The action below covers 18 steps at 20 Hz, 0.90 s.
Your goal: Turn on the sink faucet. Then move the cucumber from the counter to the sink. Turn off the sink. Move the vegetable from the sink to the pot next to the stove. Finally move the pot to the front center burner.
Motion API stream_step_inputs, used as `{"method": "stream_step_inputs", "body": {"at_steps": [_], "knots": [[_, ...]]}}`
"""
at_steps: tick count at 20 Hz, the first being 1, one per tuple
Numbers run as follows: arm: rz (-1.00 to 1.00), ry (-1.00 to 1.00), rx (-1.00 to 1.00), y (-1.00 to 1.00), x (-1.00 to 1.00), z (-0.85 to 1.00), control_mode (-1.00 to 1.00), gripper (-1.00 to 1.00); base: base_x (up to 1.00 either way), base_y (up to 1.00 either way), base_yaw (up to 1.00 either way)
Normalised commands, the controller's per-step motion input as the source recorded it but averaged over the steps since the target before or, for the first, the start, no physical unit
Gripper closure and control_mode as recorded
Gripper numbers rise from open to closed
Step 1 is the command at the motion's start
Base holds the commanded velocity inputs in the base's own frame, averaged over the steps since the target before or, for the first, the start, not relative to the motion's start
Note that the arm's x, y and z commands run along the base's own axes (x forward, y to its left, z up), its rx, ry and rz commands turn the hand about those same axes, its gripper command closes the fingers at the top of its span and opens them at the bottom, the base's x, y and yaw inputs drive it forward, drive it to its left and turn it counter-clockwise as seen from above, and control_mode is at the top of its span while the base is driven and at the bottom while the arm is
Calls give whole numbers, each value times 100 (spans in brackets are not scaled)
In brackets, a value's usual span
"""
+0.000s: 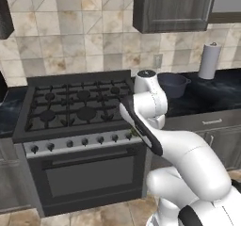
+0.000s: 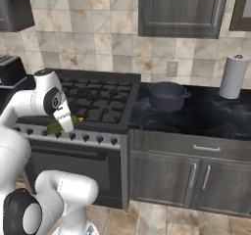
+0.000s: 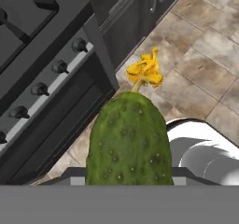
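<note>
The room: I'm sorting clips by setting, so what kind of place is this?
A home kitchen, rendered: a gas stove with knobs, a pot on a black counter, and a paper towel roll.

Beige and tan stone-tile backsplash runs behind my workspace, with a pale wall outlet set in it. Dark grey wood upper cabinets hang above, and matching dark lower cabinets with slim metal handles stand below. A white paper-towel roll stands upright at right. Mottled tan floor tiles lie underfoot
</note>
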Motion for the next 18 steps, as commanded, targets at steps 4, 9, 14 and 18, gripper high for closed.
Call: {"method": "stream_step_inputs", "body": {"at_steps": [4,9,14,18], "knots": [[0,0,0,0,0,0,100,100,43,-35,-13],[0,0,0,0,0,0,100,100,45,-27,-11],[0,0,0,0,0,0,100,100,49,-20,-5],[0,0,0,0,0,0,100,100,44,-33,-2]]}}
